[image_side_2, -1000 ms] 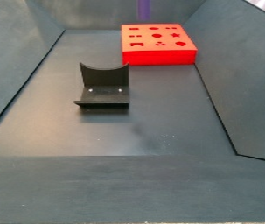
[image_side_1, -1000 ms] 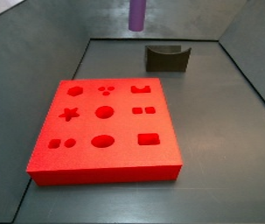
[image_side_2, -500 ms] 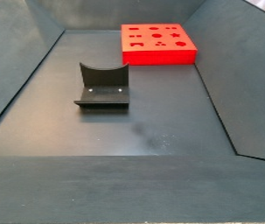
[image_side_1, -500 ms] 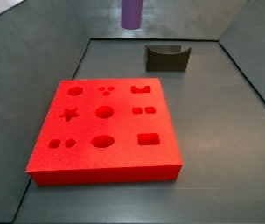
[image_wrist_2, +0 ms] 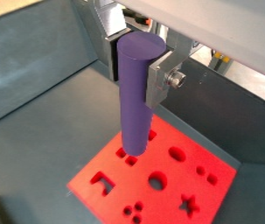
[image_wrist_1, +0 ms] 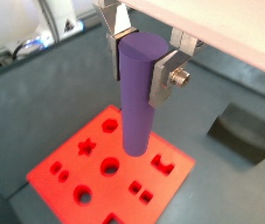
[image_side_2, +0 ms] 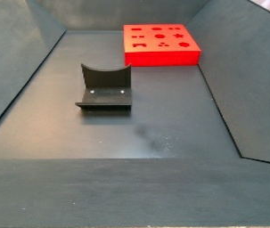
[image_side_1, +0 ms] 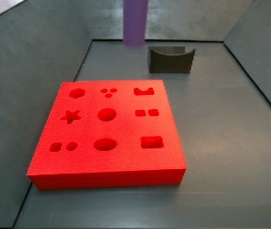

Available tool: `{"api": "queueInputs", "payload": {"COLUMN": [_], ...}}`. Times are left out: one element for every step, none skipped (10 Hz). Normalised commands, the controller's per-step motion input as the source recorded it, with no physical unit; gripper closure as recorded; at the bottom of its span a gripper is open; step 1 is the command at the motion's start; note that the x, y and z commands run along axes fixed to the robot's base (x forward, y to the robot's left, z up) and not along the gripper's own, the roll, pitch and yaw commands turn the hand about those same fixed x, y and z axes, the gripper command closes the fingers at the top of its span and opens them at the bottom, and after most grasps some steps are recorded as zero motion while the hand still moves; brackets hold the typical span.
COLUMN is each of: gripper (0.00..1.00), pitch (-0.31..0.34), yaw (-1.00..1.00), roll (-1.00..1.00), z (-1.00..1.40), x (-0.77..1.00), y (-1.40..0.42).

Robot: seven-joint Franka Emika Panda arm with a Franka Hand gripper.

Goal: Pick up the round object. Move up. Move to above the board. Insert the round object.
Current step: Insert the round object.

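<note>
My gripper [image_wrist_1: 144, 63] is shut on the round object [image_wrist_1: 135, 96], a long purple peg that hangs upright between the silver fingers [image_wrist_1: 166, 77]. It shows the same way in both wrist views, gripper [image_wrist_2: 142, 66] and peg [image_wrist_2: 134, 105]. The red board [image_wrist_1: 100, 171] with its shaped cut-outs lies on the floor below the peg's lower end, also in a wrist view [image_wrist_2: 158, 184]. In a side view only the peg's lower part [image_side_1: 135, 25] shows at the top edge, high above the board [image_side_1: 107, 134]; the gripper is out of view there. In a side view the board [image_side_2: 163, 44] shows without the peg.
The dark grey holder block [image_side_1: 171, 59] stands on the floor behind the board, also seen in a side view [image_side_2: 105, 89] and a wrist view [image_wrist_1: 244, 133]. Grey sloping walls [image_side_1: 30, 45] enclose the floor on all sides.
In a side view the peg has shifted slightly left and its lower end now reaches further down in the picture. The board and holder block have not moved.
</note>
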Motion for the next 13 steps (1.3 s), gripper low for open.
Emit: {"api": "queueInputs", "payload": {"gripper": [1.00, 1.00, 1.00, 1.00, 1.00, 1.00, 1.00, 1.00, 1.00, 1.00, 1.00, 1.00, 1.00], "pitch": [-0.083, -0.017, -0.039, -0.117, -0.130, -0.130, -0.090, -0.049, 0.000, 0.007, 0.000, -0.020, -0.076], "yaw": [0.00, -0.26, -0.38, -0.37, -0.32, -0.24, -0.21, -0.18, -0.11, -0.02, -0.03, -0.05, -0.08], "roll": [0.14, 0.05, -0.02, -0.07, -0.02, -0.04, -0.04, -0.06, -0.05, -0.04, -0.04, -0.05, -0.11], "z": [-1.00, -0.99, -0.83, -0.83, -0.79, -0.68, -0.53, -0.29, -0.15, -0.20, -0.27, -0.36, -0.35], "x": [0.04, -0.22, -0.77, -0.71, -0.58, -0.37, -0.31, -0.28, -0.02, 0.21, 0.18, 0.00, 0.00], "y": [-0.43, 0.05, 0.25, 0.13, 0.00, 0.00, -0.06, -0.05, -0.03, 0.00, 0.00, -0.02, -0.05]}}
